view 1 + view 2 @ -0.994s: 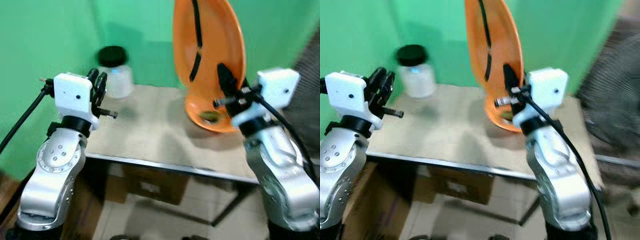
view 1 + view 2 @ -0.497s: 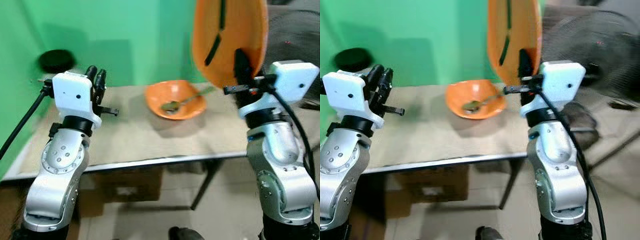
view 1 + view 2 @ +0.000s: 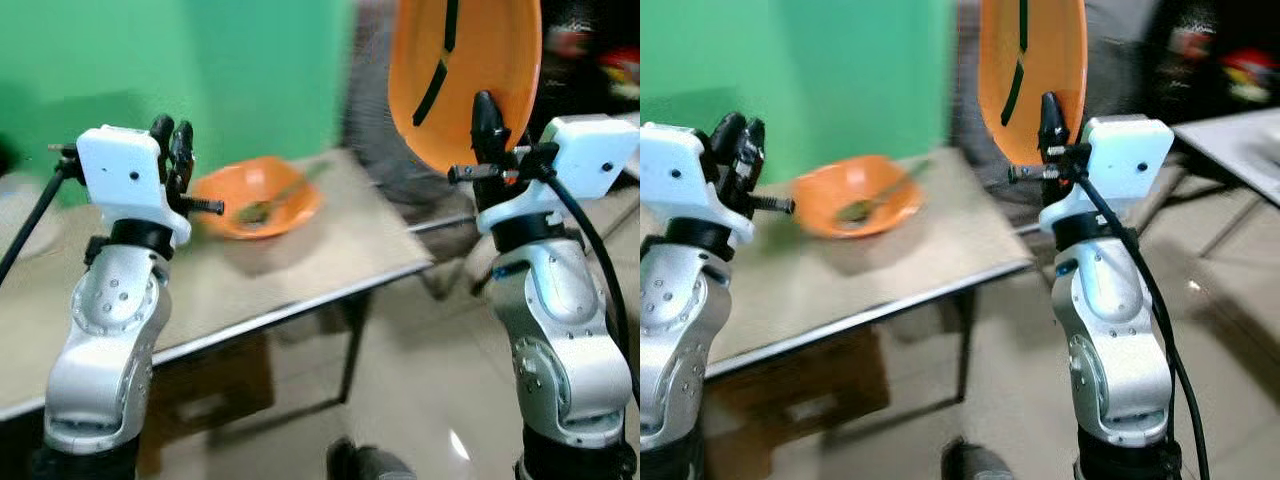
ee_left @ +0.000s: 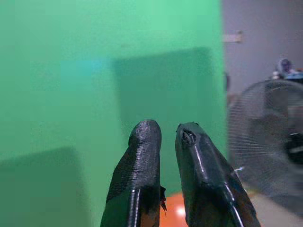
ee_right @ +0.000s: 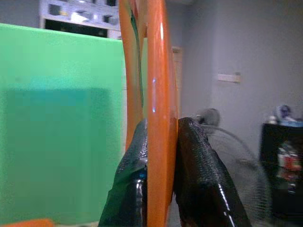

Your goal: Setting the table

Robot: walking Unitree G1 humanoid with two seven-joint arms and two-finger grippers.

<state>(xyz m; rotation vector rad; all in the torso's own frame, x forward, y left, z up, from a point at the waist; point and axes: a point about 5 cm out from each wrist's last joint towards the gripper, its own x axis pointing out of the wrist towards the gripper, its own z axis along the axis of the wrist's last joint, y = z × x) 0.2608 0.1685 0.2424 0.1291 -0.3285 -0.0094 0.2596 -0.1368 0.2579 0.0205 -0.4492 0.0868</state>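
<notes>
My right gripper (image 3: 484,118) is raised at chest height, shut on the lower rim of a large orange plate (image 3: 465,70) that stands upright on edge. The right wrist view has both fingers (image 5: 196,156) pinching the plate's rim (image 5: 156,94) edge-on. An orange bowl (image 3: 255,195) with a spoon (image 3: 275,197) in it sits on the beige table (image 3: 300,300), ahead and to the left. My left gripper (image 3: 170,135) is held up beside the bowl, shut and holding nothing; its fingers (image 4: 142,156) point at the green wall.
A green wall (image 3: 150,60) backs the table. A standing fan (image 4: 270,137) is beyond the table's right end. A cardboard box (image 3: 200,395) sits under the table. Tiled floor (image 3: 420,400) lies to the right, and another table (image 3: 1230,130) stands at far right.
The camera has swung to the right, so the table and bowl now sit further left and the jar is only partly in view at the left edge. Both arms keep their pose, the plate still gripped.
</notes>
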